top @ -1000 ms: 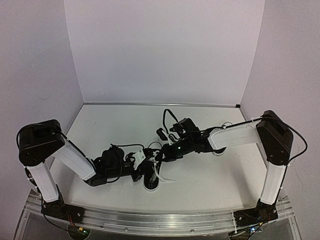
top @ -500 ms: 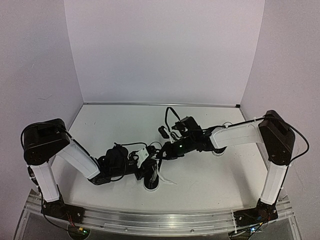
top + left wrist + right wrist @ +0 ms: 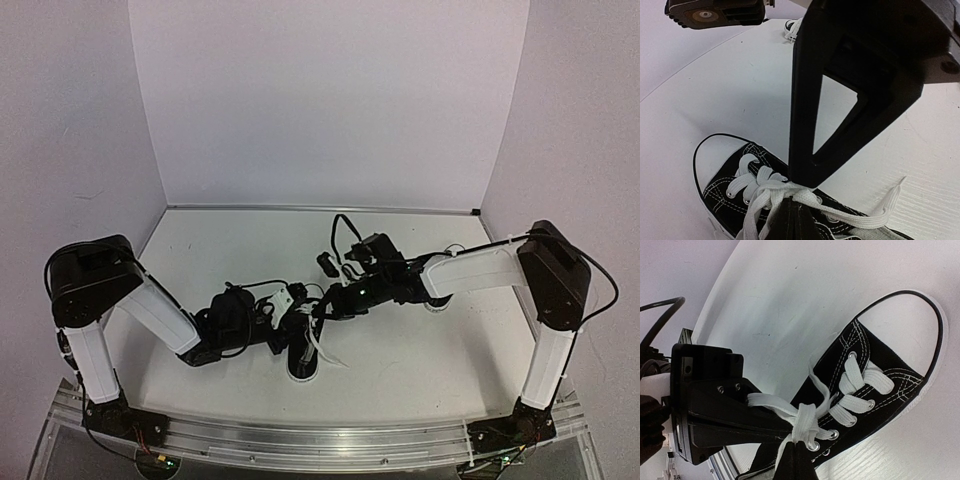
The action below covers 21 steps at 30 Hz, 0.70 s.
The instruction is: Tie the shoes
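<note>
A black canvas shoe [image 3: 302, 355] with a white toe cap lies near the front centre, toe toward the back wall. It also shows in the left wrist view [image 3: 735, 190] and the right wrist view [image 3: 880, 375]. Its white laces [image 3: 807, 422] are crossed into a knot over the top eyelets. My left gripper [image 3: 287, 320] [image 3: 790, 207] is shut on a lace at the knot. My right gripper [image 3: 318, 308] [image 3: 796, 452] is shut on the lace from the other side, fingertips almost touching the left one. A lace end [image 3: 880, 212] trails on the table. The second shoe [image 3: 791, 29] shows small and far off.
White table [image 3: 230, 250] with a white back wall and side walls. The right arm [image 3: 470, 270] stretches across the middle right with cables [image 3: 340, 235] looping above it. A metal rail [image 3: 320, 440] runs along the front edge.
My left arm has shifted a little to the right and farther in. Both grippers stay closed at the knot over the shoe.
</note>
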Each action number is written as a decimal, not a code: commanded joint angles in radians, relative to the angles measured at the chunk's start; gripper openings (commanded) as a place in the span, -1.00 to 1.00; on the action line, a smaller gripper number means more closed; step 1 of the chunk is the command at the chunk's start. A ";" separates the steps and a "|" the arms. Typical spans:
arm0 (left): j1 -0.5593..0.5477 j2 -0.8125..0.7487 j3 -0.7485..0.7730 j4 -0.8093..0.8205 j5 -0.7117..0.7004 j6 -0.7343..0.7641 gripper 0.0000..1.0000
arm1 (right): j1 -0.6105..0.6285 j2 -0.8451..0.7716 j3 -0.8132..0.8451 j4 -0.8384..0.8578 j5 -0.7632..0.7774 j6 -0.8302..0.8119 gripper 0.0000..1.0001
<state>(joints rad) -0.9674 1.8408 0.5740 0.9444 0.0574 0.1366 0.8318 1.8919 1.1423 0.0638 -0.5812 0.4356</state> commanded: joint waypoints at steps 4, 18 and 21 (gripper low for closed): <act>0.013 0.034 0.031 0.061 0.023 -0.024 -1.00 | 0.005 -0.008 0.003 0.053 -0.055 0.017 -1.00; 0.041 0.068 0.023 0.137 0.065 -0.060 -1.00 | 0.016 0.002 -0.001 0.056 -0.074 0.017 -1.00; 0.041 0.091 0.029 0.157 0.092 -0.056 -1.00 | 0.017 0.004 0.002 0.057 -0.074 0.018 -1.00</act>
<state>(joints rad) -0.9325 1.9011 0.5814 1.0428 0.1101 0.0944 0.8375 1.8923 1.1423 0.0857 -0.6261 0.4484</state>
